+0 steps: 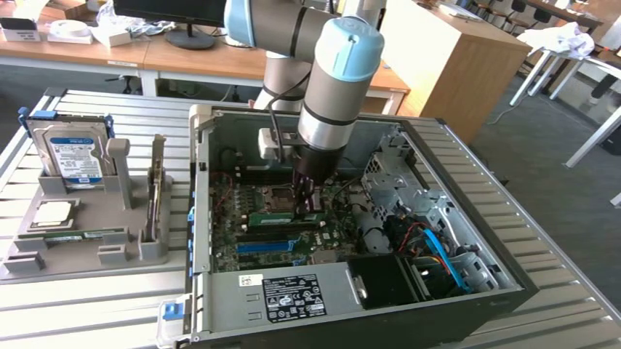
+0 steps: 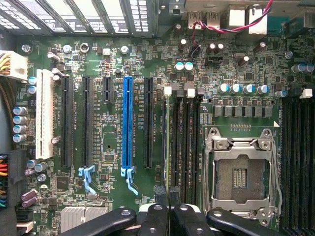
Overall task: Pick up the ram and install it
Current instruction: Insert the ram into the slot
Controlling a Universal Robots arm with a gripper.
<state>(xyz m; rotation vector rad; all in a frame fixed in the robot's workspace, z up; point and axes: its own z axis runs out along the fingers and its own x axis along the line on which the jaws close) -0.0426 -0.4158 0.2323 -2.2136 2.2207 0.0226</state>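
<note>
Your end effector (image 1: 308, 202) (image 2: 170, 196) is closed, pinching the ram (image 1: 283, 216) (image 2: 169, 142). The ram is a long, thin green stick, edge-up at the black memory slots (image 2: 184, 142), beside the metal CPU socket (image 2: 239, 172). Both sit on the green motherboard (image 2: 113, 196) inside the open steel computer case (image 1: 505, 276), which stands on a slatted metal table (image 1: 97, 305).

The arm (image 1: 335, 87) runs off the exterior view's top edge and covers the case (image 1: 466, 240) wall behind the socket (image 1: 279, 196). Just beside the socket, the gripper (image 1: 307, 209) hides part of the ram (image 1: 276, 217). In the wrist view the ram (image 2: 168, 142) next to the socket (image 2: 241, 172) stands edge-on, its chips and label unseen, and the fingers (image 2: 158, 199) are cut by the picture's edge. Print on the sticker (image 1: 294, 297), nearer than the socket, is too small to read.
</note>
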